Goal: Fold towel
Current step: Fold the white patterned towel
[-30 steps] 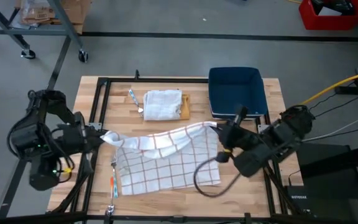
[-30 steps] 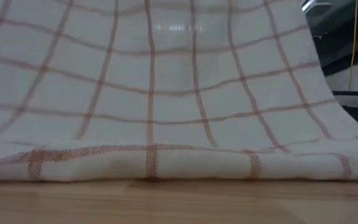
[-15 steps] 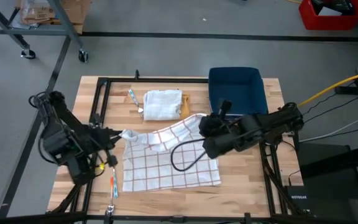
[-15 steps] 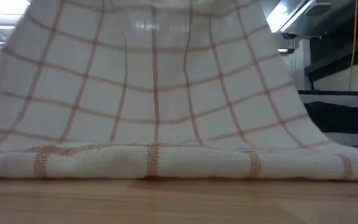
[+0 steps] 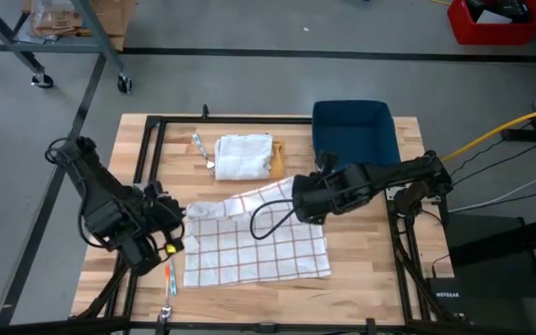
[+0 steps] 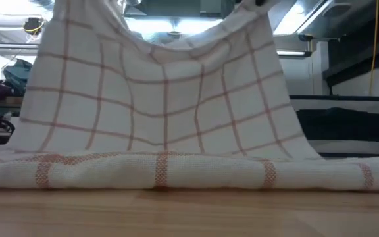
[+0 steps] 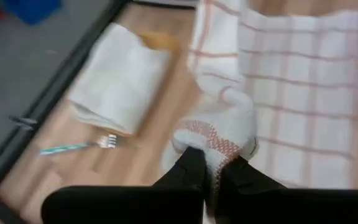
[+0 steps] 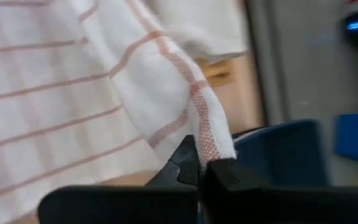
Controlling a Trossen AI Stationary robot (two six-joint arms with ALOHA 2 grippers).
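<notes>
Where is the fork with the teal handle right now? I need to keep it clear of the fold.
In the high view the fork lies near the table's far edge, just left of the folded white cloth, beyond the checked towel.

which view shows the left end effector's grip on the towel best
The left wrist view: the left end effector is shut on a bunched corner of the checked towel. The high view shows that grip small and distant; the low view shows only lifted cloth; the right wrist view shows the other corner.
</notes>
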